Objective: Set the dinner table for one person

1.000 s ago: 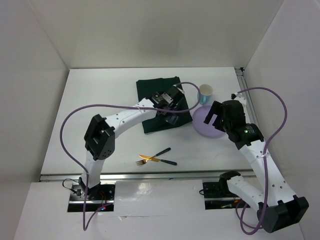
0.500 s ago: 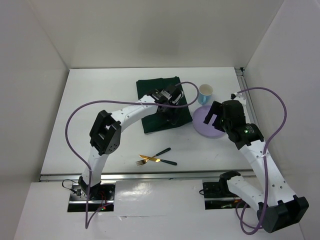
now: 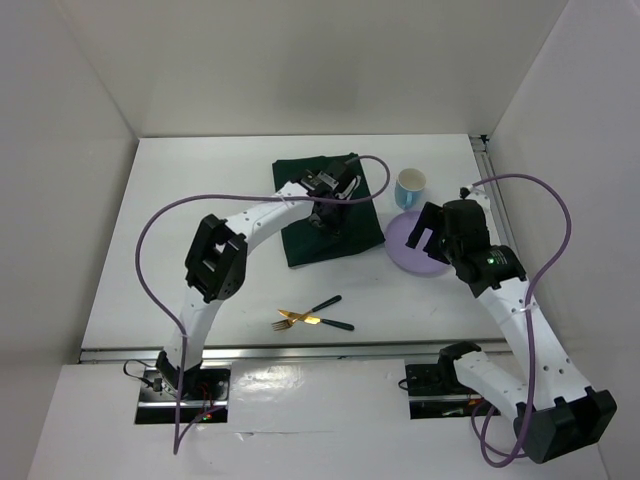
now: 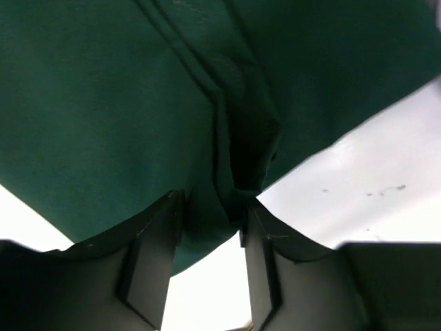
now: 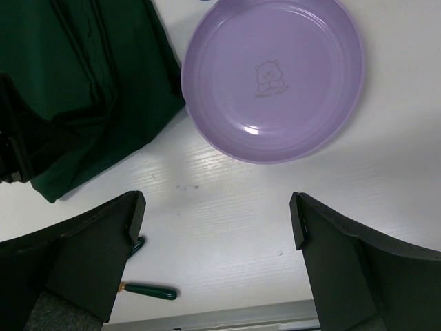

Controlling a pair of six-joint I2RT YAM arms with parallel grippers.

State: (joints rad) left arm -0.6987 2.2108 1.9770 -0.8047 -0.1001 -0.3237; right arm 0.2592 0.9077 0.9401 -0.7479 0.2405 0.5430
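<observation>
Fold of green mat (image 4: pixel 103 103) pinched by left gripper (image 4: pixel 212 207), likely for repositioning on dinner table (image 3: pixel 200 170). Right gripper (image 5: pixel 217 217) spread, empty, seemingly staged for purple plate (image 5: pixel 272 76) at 12 o'clock.

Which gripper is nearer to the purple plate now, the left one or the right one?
Right. The right gripper hovers open right by the purple plate; the left gripper is farther away, pinching a fold of the green mat to the plate's left.
</observation>
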